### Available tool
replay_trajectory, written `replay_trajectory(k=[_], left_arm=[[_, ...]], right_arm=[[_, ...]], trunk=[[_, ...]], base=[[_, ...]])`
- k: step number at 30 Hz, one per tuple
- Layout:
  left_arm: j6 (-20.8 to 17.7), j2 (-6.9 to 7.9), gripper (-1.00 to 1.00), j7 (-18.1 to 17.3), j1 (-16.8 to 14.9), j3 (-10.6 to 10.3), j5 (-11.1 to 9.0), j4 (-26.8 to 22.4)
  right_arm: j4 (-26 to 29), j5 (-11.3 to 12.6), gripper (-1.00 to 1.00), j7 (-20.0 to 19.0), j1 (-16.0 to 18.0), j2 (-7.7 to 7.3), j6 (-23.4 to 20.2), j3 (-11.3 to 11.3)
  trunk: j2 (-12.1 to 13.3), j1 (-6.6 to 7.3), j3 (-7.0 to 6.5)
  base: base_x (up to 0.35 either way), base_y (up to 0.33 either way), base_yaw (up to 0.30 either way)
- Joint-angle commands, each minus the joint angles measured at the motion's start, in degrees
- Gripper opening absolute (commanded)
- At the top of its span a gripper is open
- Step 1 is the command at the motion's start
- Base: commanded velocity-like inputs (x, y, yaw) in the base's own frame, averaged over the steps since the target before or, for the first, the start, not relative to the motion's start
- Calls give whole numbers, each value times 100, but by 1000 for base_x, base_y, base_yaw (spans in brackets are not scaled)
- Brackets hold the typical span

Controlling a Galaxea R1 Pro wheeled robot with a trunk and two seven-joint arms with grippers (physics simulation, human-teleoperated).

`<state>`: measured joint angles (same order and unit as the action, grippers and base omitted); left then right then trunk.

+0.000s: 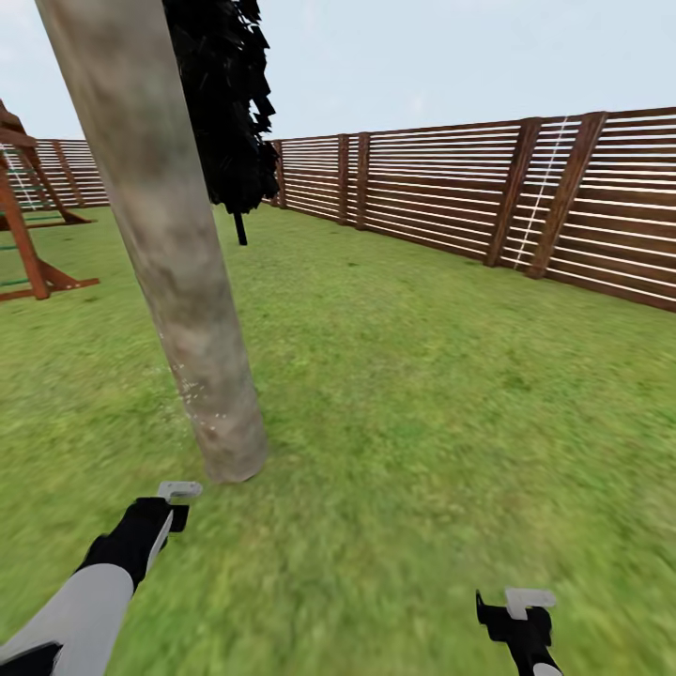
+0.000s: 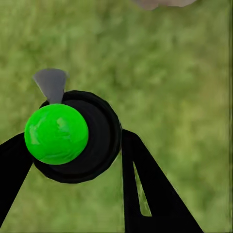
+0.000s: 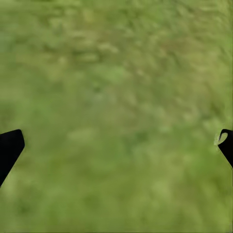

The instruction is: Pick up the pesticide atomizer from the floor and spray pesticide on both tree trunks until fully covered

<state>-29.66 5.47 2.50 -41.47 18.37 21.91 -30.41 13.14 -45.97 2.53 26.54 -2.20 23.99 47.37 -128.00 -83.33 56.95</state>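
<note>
A thick mottled beige-grey tree trunk [image 1: 178, 263] rises from the green grass floor [image 1: 413, 394] at left of centre, its foot just ahead of my left gripper [image 1: 174, 502]. In the left wrist view that gripper [image 2: 73, 145] is shut on the pesticide atomizer [image 2: 73, 136], which shows here as a round black body with a bright green ball on top and a grey nozzle, one black finger [image 2: 145, 184] pressing each side. My right gripper [image 1: 516, 606] hangs low at the right, open [image 3: 116, 145], with only grass between its fingers.
A narrow black-foliaged tree [image 1: 225, 113] stands behind the trunk. A brown slatted wooden fence [image 1: 488, 188] runs along the right and the back. A red-brown wooden play frame [image 1: 23, 235] stands at the far left. Open lawn stretches to the right.
</note>
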Motion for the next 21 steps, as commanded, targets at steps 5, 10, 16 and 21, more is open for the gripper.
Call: replay_trajectory(k=[5, 10, 16, 21], left_arm=[[-18, -41, -100, -4, -1, 17, 8, -10], [-22, -60, -100, -18, -1, 26, 7, -48], [-22, -98, -100, -21, -1, 25, 7, -53], [-22, -92, -100, -21, -1, 27, -48, -55]], right_arm=[[-2, 0, 100, 2, 0, 1, 0, 0], [4, 0, 100, 2, 0, 1, 0, 0], [5, 7, 100, 10, 0, 1, 0, 5], [13, 9, 100, 19, 0, -4, 0, 9]], trunk=[[0, 0, 0], [0, 0, 0], [0, 0, 0], [0, 0, 0]], base=[[245, -174, 4], [87, -252, 0], [2, -276, 0], [0, -277, 0]])
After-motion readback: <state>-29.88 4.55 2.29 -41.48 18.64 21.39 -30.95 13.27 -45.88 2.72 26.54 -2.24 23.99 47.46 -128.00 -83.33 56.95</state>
